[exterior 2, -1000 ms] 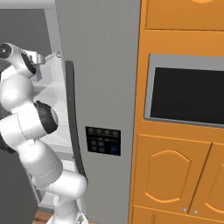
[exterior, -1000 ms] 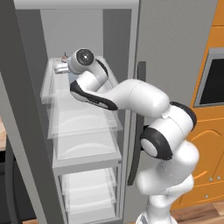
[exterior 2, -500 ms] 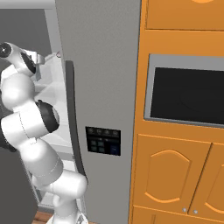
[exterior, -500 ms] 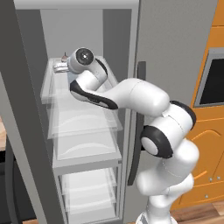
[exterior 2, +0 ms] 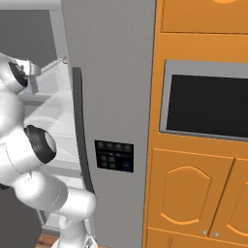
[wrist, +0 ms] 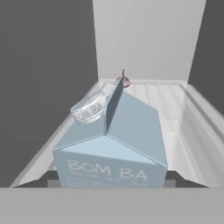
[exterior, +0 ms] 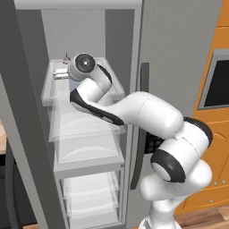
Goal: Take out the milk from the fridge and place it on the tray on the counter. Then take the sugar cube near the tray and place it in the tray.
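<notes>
Pale blue milk (wrist: 127, 131) with white lettering; grey fridge (exterior: 179, 53); orange-wood cabinets (exterior 2: 193, 193).

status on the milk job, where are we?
Done: the fridge stands open and the arm has reached onto its top shelf. In hand: the gripper has the milk, which is upright, off the shelf and moving out. Left: lift the carton out, set it on the tray, then the sugar cube.

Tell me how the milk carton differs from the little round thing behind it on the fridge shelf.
The milk carton is large, pale blue, angular and gable-topped; the round thing is tiny, reddish-topped and rounded. The carton stands close before the camera, the round thing far back by the rear wall. Only the round thing sits on the translucent shelf.
</notes>
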{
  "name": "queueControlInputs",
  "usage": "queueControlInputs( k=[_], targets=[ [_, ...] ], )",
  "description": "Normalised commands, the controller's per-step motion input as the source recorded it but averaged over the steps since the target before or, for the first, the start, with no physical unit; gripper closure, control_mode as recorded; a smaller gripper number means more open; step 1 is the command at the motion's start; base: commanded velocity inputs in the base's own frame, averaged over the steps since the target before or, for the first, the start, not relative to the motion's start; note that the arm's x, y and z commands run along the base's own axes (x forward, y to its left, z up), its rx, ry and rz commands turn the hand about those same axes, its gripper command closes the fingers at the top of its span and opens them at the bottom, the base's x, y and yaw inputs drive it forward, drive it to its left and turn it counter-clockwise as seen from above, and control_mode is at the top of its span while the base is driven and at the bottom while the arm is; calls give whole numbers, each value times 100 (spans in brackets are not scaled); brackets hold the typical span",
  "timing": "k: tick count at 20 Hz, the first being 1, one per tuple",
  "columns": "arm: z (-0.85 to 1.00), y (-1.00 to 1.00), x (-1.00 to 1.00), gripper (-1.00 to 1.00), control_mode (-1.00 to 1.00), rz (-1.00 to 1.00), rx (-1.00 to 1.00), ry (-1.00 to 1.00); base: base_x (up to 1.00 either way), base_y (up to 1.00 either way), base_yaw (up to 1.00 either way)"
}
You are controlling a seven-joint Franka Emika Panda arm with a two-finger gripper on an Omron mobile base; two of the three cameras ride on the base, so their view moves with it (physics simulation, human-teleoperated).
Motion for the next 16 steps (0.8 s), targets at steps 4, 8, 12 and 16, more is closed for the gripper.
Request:
queueControlInputs(
  k=[4,8,12,16],
  targets=[
    [27,-21,-100,100,-100,-1,2,0,0,0,0],
    [40,-59,-100,100,-100,-1,5,3,0,0,0],
    [32,-92,-100,100,-100,1,6,3,0,0,0],
    [0,-100,-100,100,-100,7,11,0,0,0,0]
  ],
)
